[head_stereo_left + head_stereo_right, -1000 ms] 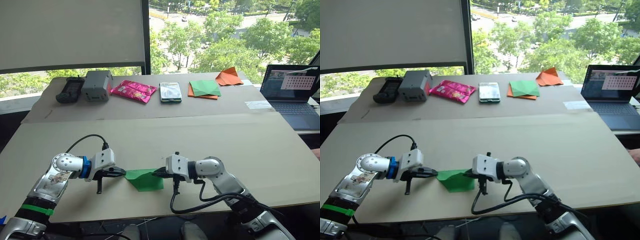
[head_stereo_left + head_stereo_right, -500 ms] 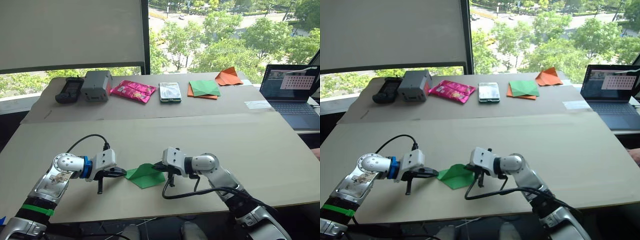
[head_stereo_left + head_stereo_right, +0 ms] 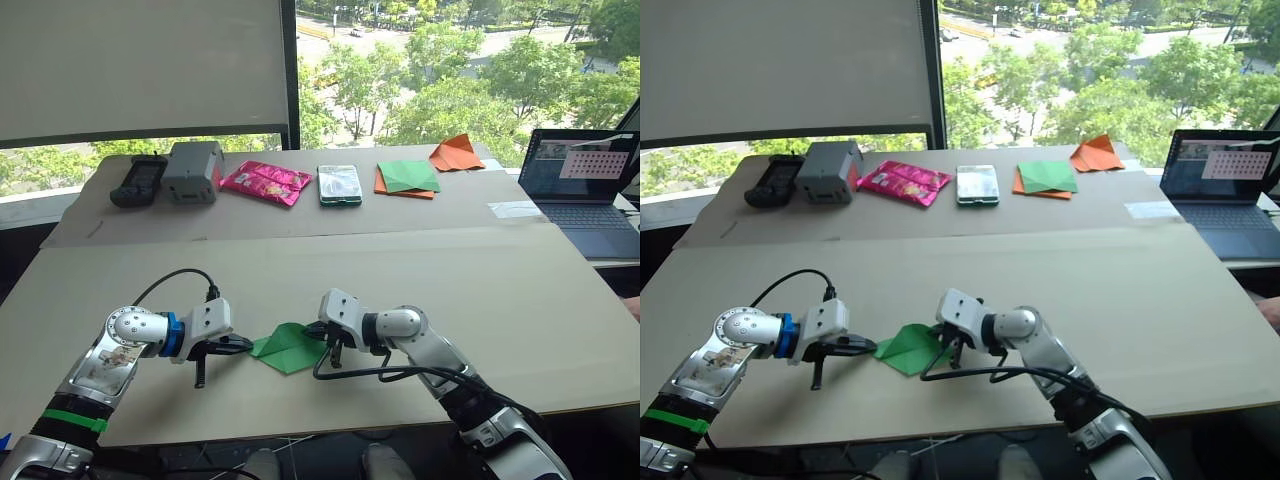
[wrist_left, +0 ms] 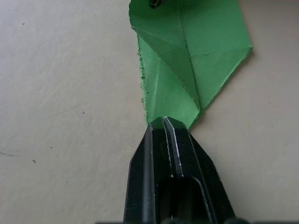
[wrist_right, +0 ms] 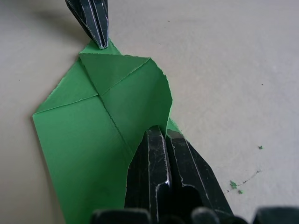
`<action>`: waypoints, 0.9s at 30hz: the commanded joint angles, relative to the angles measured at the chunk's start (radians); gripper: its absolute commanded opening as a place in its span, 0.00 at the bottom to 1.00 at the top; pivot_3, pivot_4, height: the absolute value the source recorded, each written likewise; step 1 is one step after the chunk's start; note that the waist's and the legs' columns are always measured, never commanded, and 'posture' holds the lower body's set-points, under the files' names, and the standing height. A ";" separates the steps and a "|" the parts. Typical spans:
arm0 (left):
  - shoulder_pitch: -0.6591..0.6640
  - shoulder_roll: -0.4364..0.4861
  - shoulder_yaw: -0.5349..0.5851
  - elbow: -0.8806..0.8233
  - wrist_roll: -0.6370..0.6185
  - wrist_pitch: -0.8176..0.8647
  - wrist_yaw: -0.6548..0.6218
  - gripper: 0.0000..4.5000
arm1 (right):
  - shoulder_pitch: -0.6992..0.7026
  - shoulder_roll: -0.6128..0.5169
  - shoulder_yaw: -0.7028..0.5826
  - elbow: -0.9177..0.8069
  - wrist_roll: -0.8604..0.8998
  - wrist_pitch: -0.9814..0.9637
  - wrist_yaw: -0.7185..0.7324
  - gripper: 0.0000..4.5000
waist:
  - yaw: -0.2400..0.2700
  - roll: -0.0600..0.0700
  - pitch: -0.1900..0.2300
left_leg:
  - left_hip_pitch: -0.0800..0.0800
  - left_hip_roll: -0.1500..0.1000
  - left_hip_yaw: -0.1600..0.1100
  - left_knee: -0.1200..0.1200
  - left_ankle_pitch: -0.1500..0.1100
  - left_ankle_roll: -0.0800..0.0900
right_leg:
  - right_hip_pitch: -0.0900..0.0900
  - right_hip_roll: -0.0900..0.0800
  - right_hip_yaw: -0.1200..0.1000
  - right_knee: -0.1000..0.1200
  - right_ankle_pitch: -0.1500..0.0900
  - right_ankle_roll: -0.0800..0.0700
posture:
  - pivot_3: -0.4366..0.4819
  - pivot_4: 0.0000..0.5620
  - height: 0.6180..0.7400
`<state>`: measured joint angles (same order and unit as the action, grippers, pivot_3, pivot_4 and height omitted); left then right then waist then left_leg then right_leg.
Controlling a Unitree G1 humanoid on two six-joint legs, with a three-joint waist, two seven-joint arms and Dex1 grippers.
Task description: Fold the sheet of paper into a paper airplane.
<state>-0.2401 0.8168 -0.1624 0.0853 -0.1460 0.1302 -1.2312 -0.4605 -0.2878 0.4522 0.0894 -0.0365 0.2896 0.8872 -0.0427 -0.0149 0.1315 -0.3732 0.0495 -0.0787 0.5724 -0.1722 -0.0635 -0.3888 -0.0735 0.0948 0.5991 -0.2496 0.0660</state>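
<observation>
The bright green sheet of paper [image 3: 288, 348] lies on the near table between my two grippers, folded to a point at its left end. My left gripper [image 3: 250, 346] is shut on that pointed tip [image 4: 161, 122] and holds it low on the table. My right gripper [image 3: 320, 333] is shut on the paper's right edge [image 5: 161, 133]. It holds that side lifted and curled over towards the left. Creases run across the sheet [image 5: 88, 135], and its long edge [image 4: 142, 86] is ragged.
On the far table stand a black device [image 3: 140, 180], a grey box [image 3: 194, 170], a pink packet [image 3: 267, 182], a small flat case, a green sheet stacked on orange paper [image 3: 407, 178] and a folded orange paper [image 3: 457, 153]. An open laptop [image 3: 585, 190] sits at the right.
My right gripper has moved left and slightly away from me, lifting the paper's right side off the table and curling it over. The left gripper has stayed in place on the tip.
</observation>
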 commanded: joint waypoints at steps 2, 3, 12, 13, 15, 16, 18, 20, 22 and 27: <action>-0.012 -0.025 0.007 -0.012 -0.035 0.070 -0.001 0.00 | -0.007 0.008 0.020 -0.007 -0.012 0.021 -0.001 0.00 | 0.000 0.000 0.000 | 0.000 0.000 0.000 0.000 0.000 0.000 | 0.000 0.000 0.000 0.000 0.000 0.000 | 0.48 0.27 0.93; -0.018 -0.028 0.019 -0.018 -0.055 0.089 -0.006 0.00 | -0.007 0.008 0.021 -0.006 -0.014 0.022 -0.003 0.00 | -0.001 0.000 0.000 | 0.000 0.000 0.000 0.000 0.000 0.000 | 0.000 0.000 0.000 0.000 0.000 0.000 | 0.48 0.27 0.93; -0.037 -0.015 0.092 -0.119 -0.211 0.250 -0.052 0.56 | 0.000 0.010 0.026 0.001 -0.026 0.026 -0.007 0.00 | -0.006 -0.004 0.001 | 0.000 0.000 0.000 0.000 0.000 0.001 | -0.001 0.001 0.000 0.002 0.000 0.000 | 0.48 0.27 0.93; -0.037 -0.017 0.092 -0.132 -0.219 0.259 -0.051 0.63 | -0.001 0.011 0.027 0.004 -0.029 0.026 -0.008 0.00 | -0.006 -0.004 0.001 | 0.000 0.000 0.000 0.000 0.000 0.000 | -0.001 0.001 0.000 0.003 0.000 0.000 | 0.48 0.27 0.93; -0.037 -0.029 0.090 -0.145 -0.227 0.269 -0.040 0.63 | 0.000 0.010 0.027 0.003 -0.030 0.028 -0.009 0.00 | -0.005 -0.004 0.001 | 0.000 0.000 0.000 0.000 0.000 0.000 | -0.001 0.001 0.000 0.002 0.000 0.000 | 0.48 0.27 0.93; -0.038 -0.035 0.085 -0.146 -0.225 0.270 -0.034 0.63 | -0.001 0.010 0.027 0.003 -0.030 0.028 -0.009 0.00 | -0.005 -0.004 0.001 | 0.000 0.000 0.000 0.000 0.000 0.000 | -0.001 0.001 0.000 0.002 0.000 0.000 | 0.48 0.27 0.93; -0.037 -0.044 0.077 -0.145 -0.220 0.265 -0.024 0.51 | 0.001 0.009 0.027 -0.002 -0.030 0.030 -0.010 0.00 | -0.005 -0.004 0.001 | 0.000 0.000 0.000 0.000 0.000 0.000 | -0.001 0.001 0.000 0.002 0.000 0.000 | 0.48 0.27 0.93; -0.035 -0.048 0.076 -0.149 -0.228 0.265 -0.031 0.39 | 0.003 0.006 0.027 -0.005 -0.030 0.032 -0.011 0.00 | -0.005 -0.004 0.001 | 0.000 0.000 0.000 0.000 0.000 0.000 | -0.002 0.001 0.000 0.002 0.000 0.000 | 0.48 0.27 0.93; -0.036 -0.049 0.074 -0.149 -0.226 0.260 -0.034 0.20 | 0.004 0.003 0.026 -0.008 -0.029 0.034 -0.011 0.00 | -0.005 -0.004 0.001 | 0.000 0.000 0.000 0.000 0.000 0.000 | -0.002 0.001 0.000 0.002 0.000 0.000 | 0.48 0.27 0.93; -0.043 -0.065 0.051 -0.130 -0.204 0.240 -0.035 0.00 | 0.002 0.002 0.026 -0.007 -0.031 0.037 -0.015 0.00 | -0.005 -0.004 0.002 | 0.000 0.000 0.000 0.000 0.000 0.000 | -0.002 0.001 0.000 0.002 0.000 0.000 | 0.48 0.27 0.93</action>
<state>-0.2654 0.7530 -0.1096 -0.0312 -0.3539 0.3885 -1.2616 -0.4622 -0.2852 0.4625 0.0843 -0.0571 0.3020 0.8718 -0.0475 -0.0193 0.1330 -0.3731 0.0499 -0.0791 0.5724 -0.1723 -0.0637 -0.3905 -0.0726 0.0948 0.6014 -0.2496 0.0659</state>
